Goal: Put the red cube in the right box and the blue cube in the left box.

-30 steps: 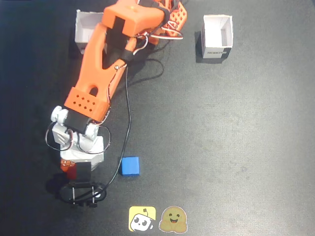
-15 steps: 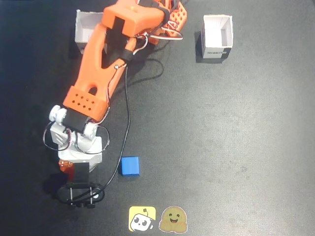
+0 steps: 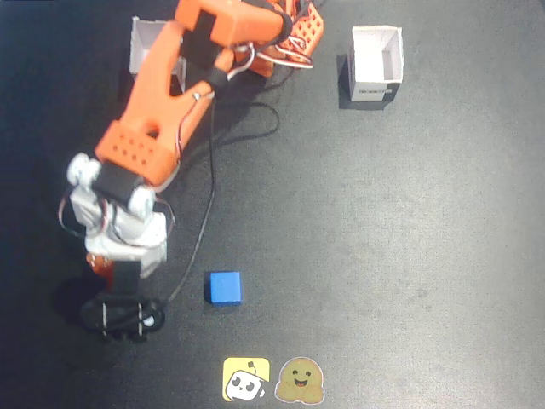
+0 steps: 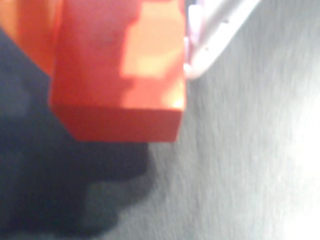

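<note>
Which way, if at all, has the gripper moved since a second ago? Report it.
Yes. In the fixed view the gripper swung left, farther from the blue cube, which stayed put.

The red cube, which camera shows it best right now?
The wrist view: the red cube fills the upper left of the frame, close up though blurred. The fixed view shows only a reddish sliver beside the arm's white wrist housing.
</note>
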### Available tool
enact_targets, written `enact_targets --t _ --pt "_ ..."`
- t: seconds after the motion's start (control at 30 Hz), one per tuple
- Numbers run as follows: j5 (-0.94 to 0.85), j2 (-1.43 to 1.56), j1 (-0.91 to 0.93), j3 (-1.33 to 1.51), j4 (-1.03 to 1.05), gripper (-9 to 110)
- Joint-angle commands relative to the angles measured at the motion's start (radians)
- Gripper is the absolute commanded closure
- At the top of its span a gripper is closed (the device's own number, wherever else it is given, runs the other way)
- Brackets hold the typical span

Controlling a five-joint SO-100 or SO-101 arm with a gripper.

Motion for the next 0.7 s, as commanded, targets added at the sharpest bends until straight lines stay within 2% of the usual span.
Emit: enact_targets --t 0.0,0.67 --pt "0.009 0.147 0.015 0.049 0.012 89" --pt "0.054 0.741 0.066 0.626 0.002 89"
